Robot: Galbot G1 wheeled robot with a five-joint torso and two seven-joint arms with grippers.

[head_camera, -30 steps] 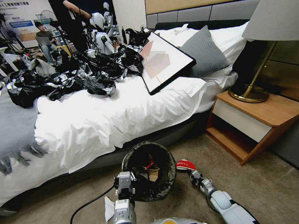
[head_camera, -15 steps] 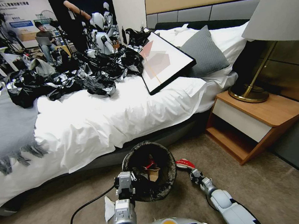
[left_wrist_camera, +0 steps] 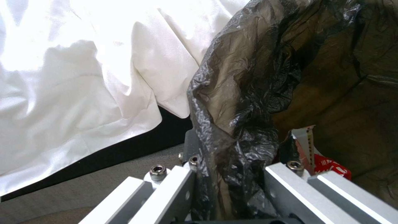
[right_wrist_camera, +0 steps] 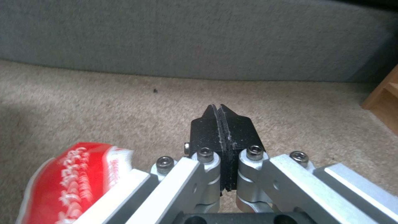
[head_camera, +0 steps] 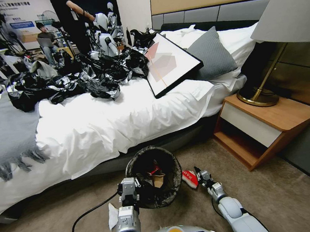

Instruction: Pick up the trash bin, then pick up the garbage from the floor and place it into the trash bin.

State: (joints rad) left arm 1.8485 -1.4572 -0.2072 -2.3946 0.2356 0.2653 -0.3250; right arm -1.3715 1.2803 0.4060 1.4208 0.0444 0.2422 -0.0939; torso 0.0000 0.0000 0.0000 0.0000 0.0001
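The trash bin is sitting just above the carpet in front of the bed, its black bag liner folded over the rim, with a red-and-white scrap and a tan piece lying inside. The left claw is pinching the left rim of the bin, 1 finger outside the liner and 1 inside. Just beside the bin on the robot's right, a red-and-white pack is lying on the carpet. The right claw is hovering low right next to that pack, its black pads pressed together with nothing between them. A white paper scrap and a black cable are lying on the floor near the left arm. A wooden nightstand is standing further right.
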